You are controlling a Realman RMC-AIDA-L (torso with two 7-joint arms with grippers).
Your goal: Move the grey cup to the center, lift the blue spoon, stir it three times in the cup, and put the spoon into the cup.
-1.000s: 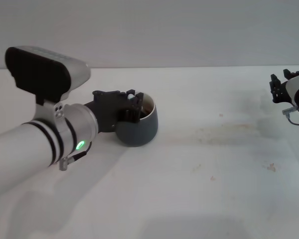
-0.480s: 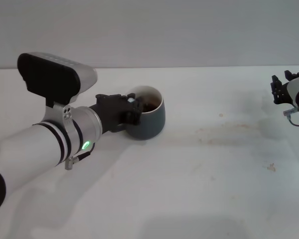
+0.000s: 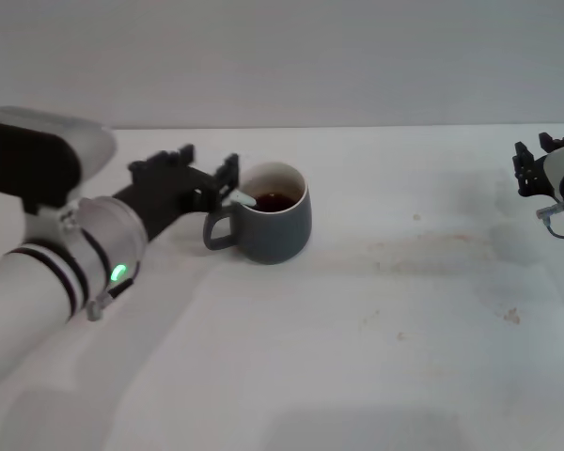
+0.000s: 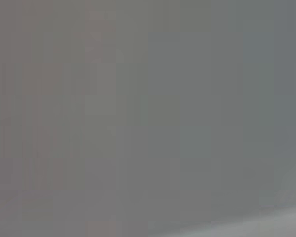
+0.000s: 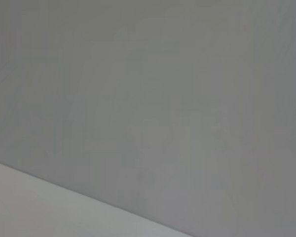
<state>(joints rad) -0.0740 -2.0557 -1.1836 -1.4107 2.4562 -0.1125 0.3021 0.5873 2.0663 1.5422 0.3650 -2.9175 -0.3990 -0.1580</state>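
In the head view, the grey cup (image 3: 271, 225) stands upright on the white counter (image 3: 376, 319), left of the middle and nearer to the far edge than to the near one. It is a stout mug, dark slate-grey outside, with a white rim and a white inside. A dark brown liquid fills the lower part. Its loop handle points to the left side, toward the left gripper (image 3: 199, 175). A slim pale thing leans on the left inner rim and goes down into the liquid; it looks like the blue spoon (image 3: 242, 197), but only a short part of it shows.

The left gripper is just beside the cup, at the handle side, and apart from it. Its black fingers (image 3: 227, 171) are spread open and hold nothing. The arm comes in from the near left corner, with a green light on the wrist. The right gripper (image 3: 531, 162) hangs at the right edge of the counter, well apart from the cup; whether it is open or closed I cannot tell.

The left wrist view shows only a plain grey surface, with a paler strip in one corner.

The right wrist view shows a grey wall and a pale corner of the counter (image 5: 34, 207).
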